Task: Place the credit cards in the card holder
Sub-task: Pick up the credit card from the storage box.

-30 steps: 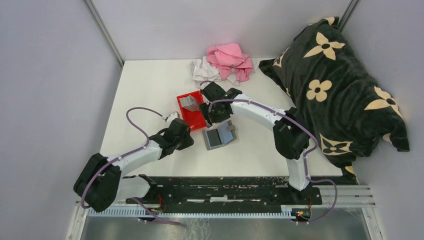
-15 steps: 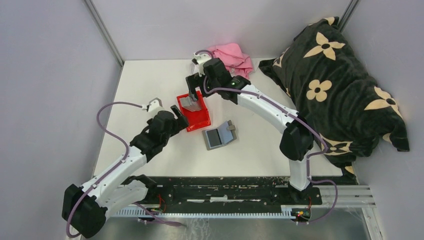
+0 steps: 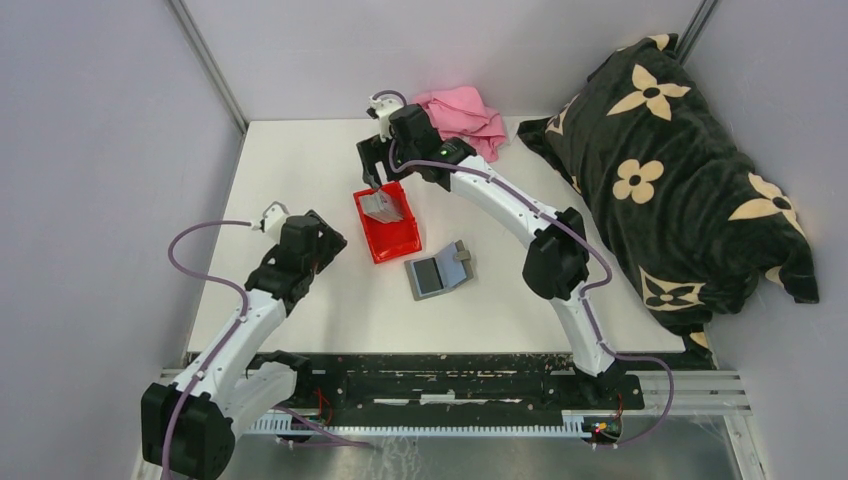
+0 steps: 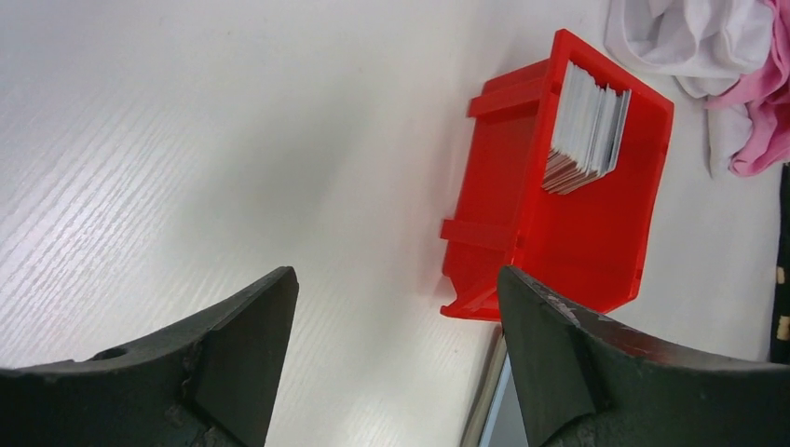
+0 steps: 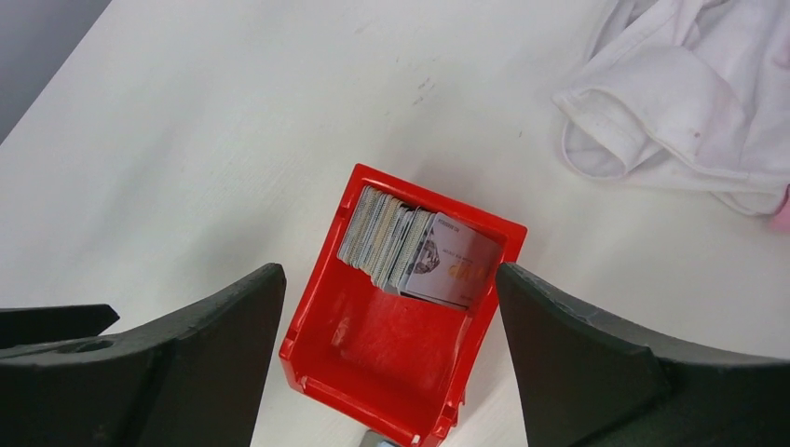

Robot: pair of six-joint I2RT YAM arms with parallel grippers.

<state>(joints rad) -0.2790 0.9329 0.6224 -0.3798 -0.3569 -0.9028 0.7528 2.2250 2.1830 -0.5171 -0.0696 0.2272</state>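
The credit cards (image 3: 381,206) (image 4: 585,130) (image 5: 415,247) lean as a light grey stack against the far wall of a red bin (image 3: 389,235) (image 4: 578,237) (image 5: 396,349). The card holder (image 3: 438,270) lies open and flat just right of the bin's near end; a sliver of its edge (image 4: 492,400) shows in the left wrist view. My right gripper (image 3: 375,170) (image 5: 389,307) hovers open above the bin's far end, nothing between its fingers. Left of the bin, over bare table, my left gripper (image 3: 325,243) (image 4: 396,317) is open and empty too.
A pink cloth (image 3: 462,112) and a white cloth (image 5: 680,102) lie at the table's far edge behind the bin. A black flowered blanket (image 3: 670,170) covers the right side. Grey walls enclose the white table (image 3: 290,170).
Both grippers have opened. The right arm rose from beside the card holder to the far end of the bin. The left arm drew back to the left, away from the bin.
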